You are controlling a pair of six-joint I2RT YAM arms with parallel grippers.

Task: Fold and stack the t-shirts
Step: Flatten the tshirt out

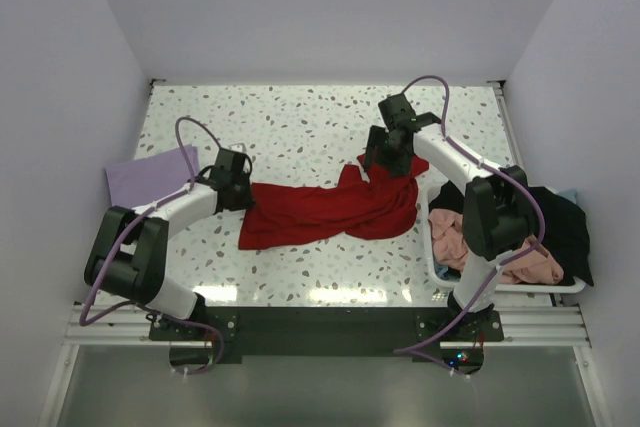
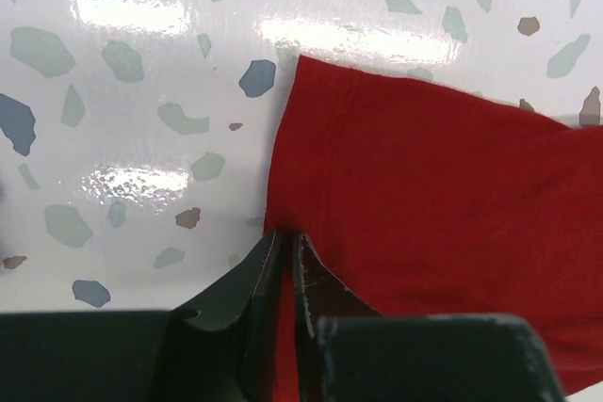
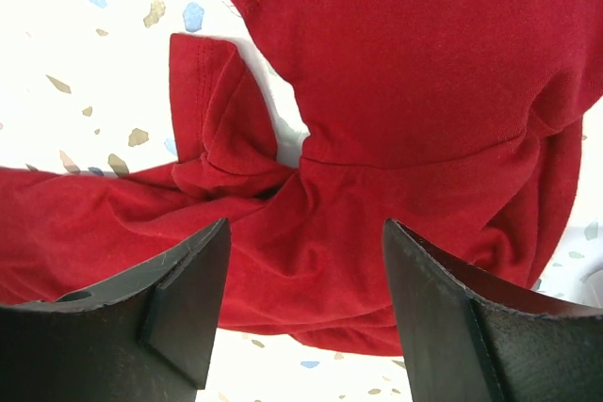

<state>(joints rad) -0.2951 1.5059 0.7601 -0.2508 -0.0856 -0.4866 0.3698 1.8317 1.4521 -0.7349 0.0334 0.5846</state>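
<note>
- Tabletop [image 1: 300,117]: white speckled surface that carries all the items below.
- Red t-shirt [image 1: 320,212]: the largest garment. It lies mid-tabletop, stretched left to right as a long, creased band, flat at the left end and bunched at the right.
- White basket [image 1: 560,288]: at the right edge of the tabletop, beside the right arm's base. It holds a black t-shirt [image 1: 560,222] and a crumpled salmon-pink t-shirt [image 1: 455,242].
- Lavender t-shirt [image 1: 145,175]: lies flat at the far left of the tabletop, partly under the left arm and apart from the red one.
- Left arm [image 1: 175,209]: reaches low and rightward to the red t-shirt's left end.
- Right arm [image 1: 455,157]: is bent up and over, with its wrist above the bunched right end.
- Left jaws: seen closest in the left wrist view. They are nearly together at the hemmed left edge, with red cloth showing in the narrow slit. A firm clamp cannot be confirmed.
- Right jaws: the right wrist view shows them spread wide above the twisted sleeve and folds, holding nothing.
</note>
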